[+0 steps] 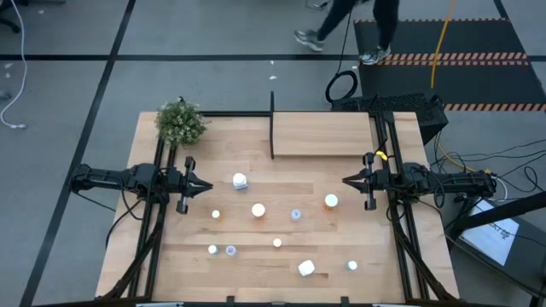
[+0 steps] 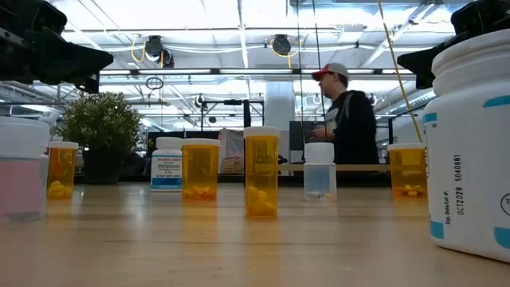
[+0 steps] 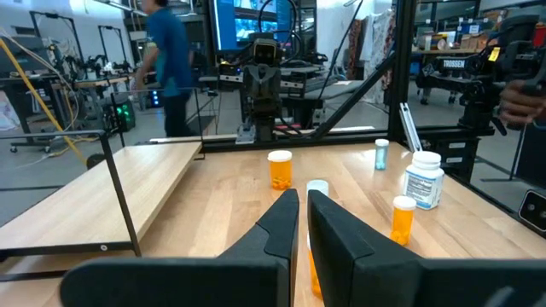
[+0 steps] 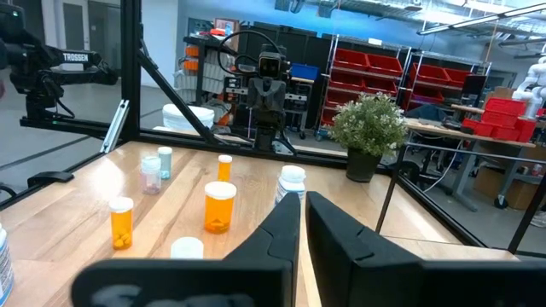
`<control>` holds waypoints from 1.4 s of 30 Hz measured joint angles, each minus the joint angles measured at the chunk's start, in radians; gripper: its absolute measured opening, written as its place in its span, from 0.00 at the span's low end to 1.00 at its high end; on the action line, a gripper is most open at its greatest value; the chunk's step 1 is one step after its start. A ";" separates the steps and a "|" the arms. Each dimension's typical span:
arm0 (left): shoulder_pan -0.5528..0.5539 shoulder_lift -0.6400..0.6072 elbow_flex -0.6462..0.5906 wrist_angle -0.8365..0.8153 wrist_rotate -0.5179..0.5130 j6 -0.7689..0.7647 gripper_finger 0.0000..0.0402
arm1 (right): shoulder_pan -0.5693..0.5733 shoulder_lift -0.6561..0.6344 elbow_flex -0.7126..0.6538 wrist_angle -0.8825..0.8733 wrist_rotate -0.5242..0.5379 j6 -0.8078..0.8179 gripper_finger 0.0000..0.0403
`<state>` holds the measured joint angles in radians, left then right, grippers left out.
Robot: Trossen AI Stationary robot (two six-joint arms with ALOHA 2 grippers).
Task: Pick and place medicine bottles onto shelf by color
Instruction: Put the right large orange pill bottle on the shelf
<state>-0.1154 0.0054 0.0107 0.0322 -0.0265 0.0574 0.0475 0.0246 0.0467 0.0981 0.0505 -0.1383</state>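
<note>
I have both arms parked at the sides of the desk (image 1: pixel 171 256), facing each other across it. My left tool (image 1: pixel 207 185) hangs above the wood with its fingers (image 3: pixel 281 223) pressed together and nothing between them. My right tool (image 1: pixel 347 181) mirrors it, fingers (image 4: pixel 286 223) together and empty too.

The shelf (image 1: pixel 322 134) sits on the far part of the desk, off to one side of the line between the two tools and closer to the right tool; its thin black post (image 1: pixel 272 101) stands at the corner toward the left tool. No bottle stands on the shelf.

The medicine bottles are scattered over the desk between and beyond the tools. Just ahead of the left tool is a white bottle (image 1: pixel 240 180), and past it an orange bottle (image 1: pixel 258 210) stands near the middle. An orange bottle (image 1: pixel 331 201) stands close to the right tool, just off its tip. A small pale-blue bottle (image 1: pixel 296 214) lies between those two orange ones. Further out toward the near edge I see a large white bottle (image 1: pixel 306 268), with more small bottles well apart from both tools.

A green plant (image 1: pixel 181 123) stands at the far corner behind the left arm. A person (image 2: pixel 344 118) stands in the room beyond the desk.
</note>
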 joint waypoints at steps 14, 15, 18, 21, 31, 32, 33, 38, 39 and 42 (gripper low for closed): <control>0.000 0.000 0.000 0.001 0.000 -0.010 0.08 | 0.000 0.049 0.170 -0.063 0.000 0.052 0.04; 0.000 0.000 0.000 0.001 0.000 -0.010 0.08 | 0.000 0.066 0.200 -0.082 0.001 0.059 0.04; 0.000 0.000 0.000 0.001 0.000 -0.010 0.08 | 0.000 0.134 0.294 -0.144 0.005 0.084 0.04; 0.000 0.000 0.000 0.001 0.000 -0.010 0.08 | 0.000 0.220 0.397 -0.203 0.005 0.127 0.04; 0.000 0.000 0.000 0.002 0.000 -0.009 0.08 | 0.000 0.526 0.767 -0.456 0.005 0.249 0.04; 0.000 0.000 0.000 0.002 0.000 -0.010 0.08 | 0.000 0.549 0.796 -0.463 0.004 0.249 0.04; 0.000 0.000 0.000 -0.001 0.000 -0.010 0.08 | 0.000 0.571 0.825 -0.474 0.005 0.248 0.04; 0.000 0.000 0.000 -0.003 -0.006 -0.009 0.08 | 0.000 0.648 0.914 -0.506 0.004 0.248 0.04; 0.000 0.000 0.000 -0.003 -0.008 -0.013 0.08 | 0.000 0.656 0.919 -0.507 0.004 0.248 0.04; 0.000 0.000 0.000 -0.003 -0.008 -0.018 0.08 | 0.000 0.670 0.922 -0.510 0.004 0.247 0.04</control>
<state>-0.1154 0.0055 0.0109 0.0292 -0.0345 0.0391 0.0477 0.6942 0.9690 -0.4116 0.0547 0.1088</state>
